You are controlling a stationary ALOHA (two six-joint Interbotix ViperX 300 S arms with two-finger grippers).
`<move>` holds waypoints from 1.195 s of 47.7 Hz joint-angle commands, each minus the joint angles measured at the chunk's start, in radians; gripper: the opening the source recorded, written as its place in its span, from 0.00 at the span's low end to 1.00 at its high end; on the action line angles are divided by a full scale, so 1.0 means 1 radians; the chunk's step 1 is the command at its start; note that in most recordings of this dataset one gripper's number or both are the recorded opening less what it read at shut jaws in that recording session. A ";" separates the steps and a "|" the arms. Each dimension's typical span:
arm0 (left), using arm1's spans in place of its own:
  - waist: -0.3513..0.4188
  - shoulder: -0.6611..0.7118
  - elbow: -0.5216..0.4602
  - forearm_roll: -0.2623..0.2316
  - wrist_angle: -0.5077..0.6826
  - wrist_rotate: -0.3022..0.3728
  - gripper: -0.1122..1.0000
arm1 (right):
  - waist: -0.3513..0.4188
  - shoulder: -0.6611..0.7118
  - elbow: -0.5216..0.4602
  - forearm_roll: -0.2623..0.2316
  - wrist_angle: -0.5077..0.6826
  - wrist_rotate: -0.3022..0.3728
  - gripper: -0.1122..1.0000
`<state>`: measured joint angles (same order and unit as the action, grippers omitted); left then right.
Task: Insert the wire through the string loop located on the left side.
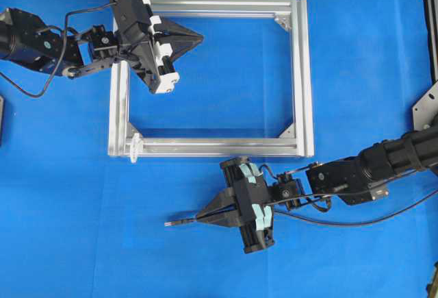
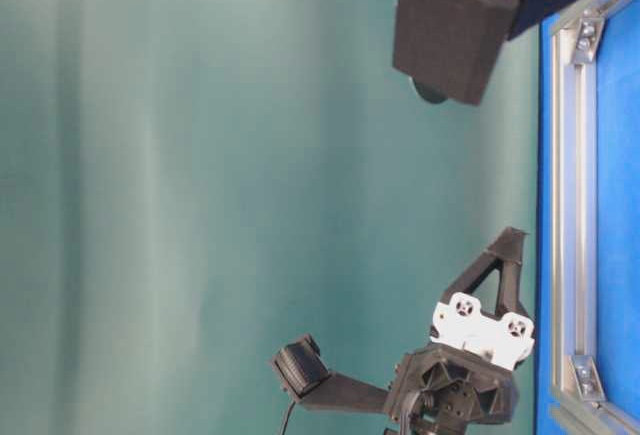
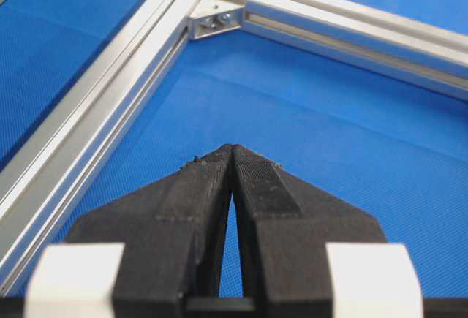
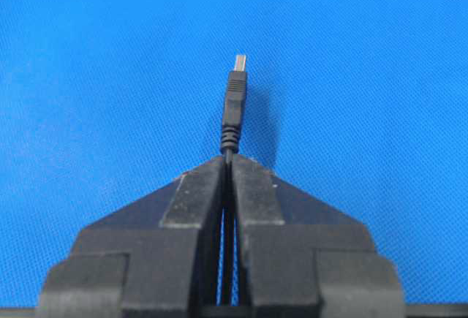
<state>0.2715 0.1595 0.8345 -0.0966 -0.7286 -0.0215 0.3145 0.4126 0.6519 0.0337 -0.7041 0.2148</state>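
Observation:
My right gripper (image 1: 200, 218) is shut on the wire (image 1: 356, 223) just behind its plug, low over the blue table in front of the frame. The dark plug (image 4: 235, 102) with its silvery tip sticks straight out past the closed fingertips (image 4: 228, 159) and points left in the overhead view, plug (image 1: 175, 222). The small white string loop (image 1: 134, 145) stands at the frame's front left corner, up and to the left of the plug. My left gripper (image 1: 200, 38) is shut on nothing and hovers inside the frame's back left part, its tips (image 3: 232, 148) pressed together.
The square aluminium frame (image 1: 305, 72) lies flat on the blue table, with silver corner brackets (image 3: 212, 18) inside its corners. The left arm's cable (image 1: 41, 92) loops off the left side. A metal plate (image 1: 426, 106) sits at the right edge. The frame rail (image 2: 575, 205) also shows at table level.

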 commanded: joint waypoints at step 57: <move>-0.002 -0.035 -0.006 0.002 -0.006 -0.002 0.10 | 0.008 -0.230 -0.006 -0.002 0.204 -0.015 0.10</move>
<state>0.2700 0.1595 0.8345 -0.0966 -0.7286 -0.0230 0.3175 0.2117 0.6519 0.0337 -0.4970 0.1994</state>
